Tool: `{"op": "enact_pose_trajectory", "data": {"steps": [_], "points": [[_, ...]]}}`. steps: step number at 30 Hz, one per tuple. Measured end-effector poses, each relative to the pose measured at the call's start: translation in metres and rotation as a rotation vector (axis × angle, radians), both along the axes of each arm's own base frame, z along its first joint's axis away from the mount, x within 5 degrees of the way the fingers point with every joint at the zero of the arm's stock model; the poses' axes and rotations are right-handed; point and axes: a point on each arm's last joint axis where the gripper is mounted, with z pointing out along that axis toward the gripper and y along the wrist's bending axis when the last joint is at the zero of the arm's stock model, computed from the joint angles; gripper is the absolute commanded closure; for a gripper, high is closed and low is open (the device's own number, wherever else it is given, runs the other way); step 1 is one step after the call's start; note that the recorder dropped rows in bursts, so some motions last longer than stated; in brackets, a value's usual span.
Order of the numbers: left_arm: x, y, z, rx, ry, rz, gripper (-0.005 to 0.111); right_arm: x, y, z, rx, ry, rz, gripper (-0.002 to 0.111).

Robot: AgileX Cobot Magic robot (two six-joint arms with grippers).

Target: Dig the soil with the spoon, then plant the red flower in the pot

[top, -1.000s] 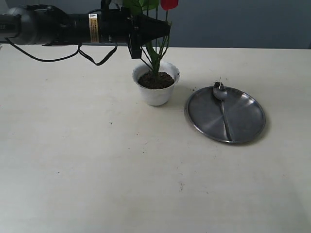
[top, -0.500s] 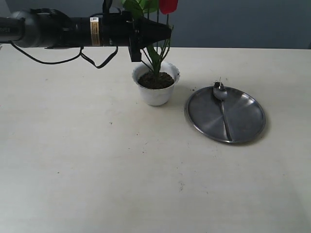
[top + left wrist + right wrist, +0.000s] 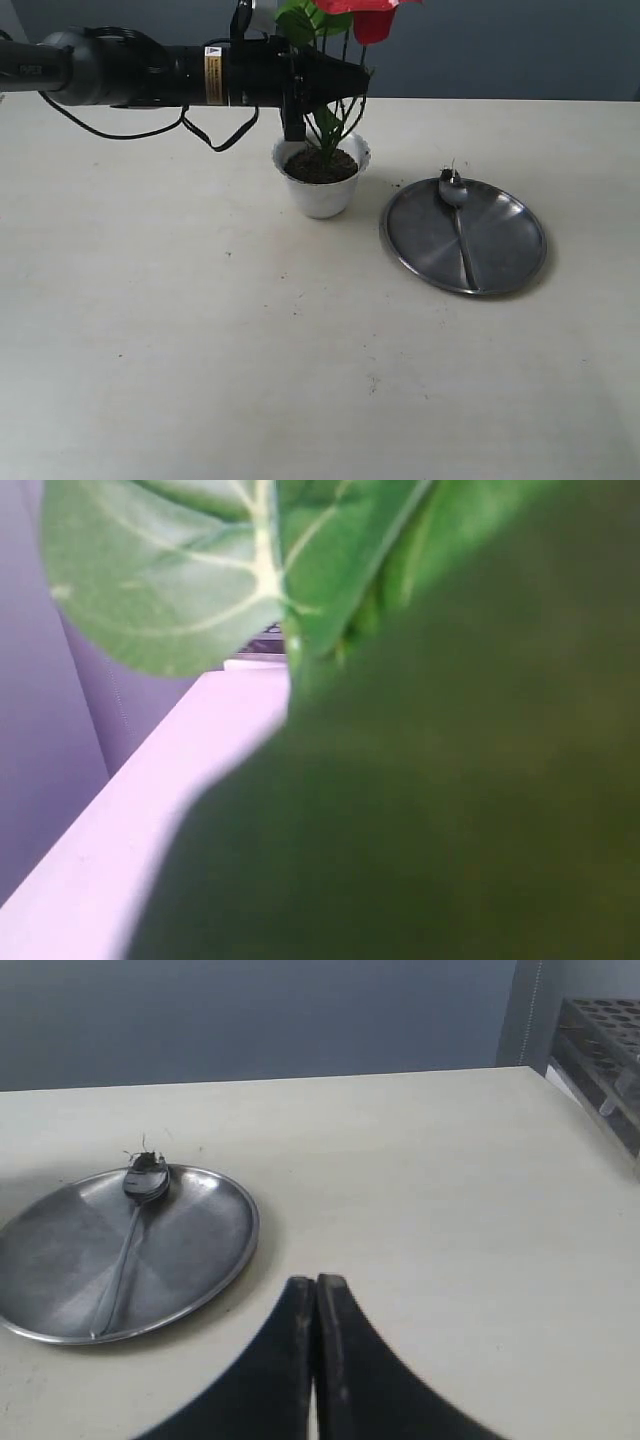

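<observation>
Red flower (image 3: 375, 22): one; pot (image 3: 322, 195): one; spoon (image 3: 453, 192): one; plate (image 3: 505, 240): one.

Even soft light, pale bench (image 3: 200, 350) bright, thin shadow along the steel plate (image 3: 500, 250) rim, dull sheen, left wrist view purple-tinted, red flower (image 3: 450, 810) leaves out of focus, right wrist view sharp
</observation>
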Motion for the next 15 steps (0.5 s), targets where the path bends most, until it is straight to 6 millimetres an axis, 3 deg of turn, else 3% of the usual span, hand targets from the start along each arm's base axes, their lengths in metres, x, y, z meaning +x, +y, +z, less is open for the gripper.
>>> {"op": "enact_pose_trajectory", "data": {"steps": [15], "points": [[0.005,0.017,-0.001,0.001,0.009,0.041,0.106,0.0,0.0,0.0,0.0,0.0,0.0,0.109]]}}
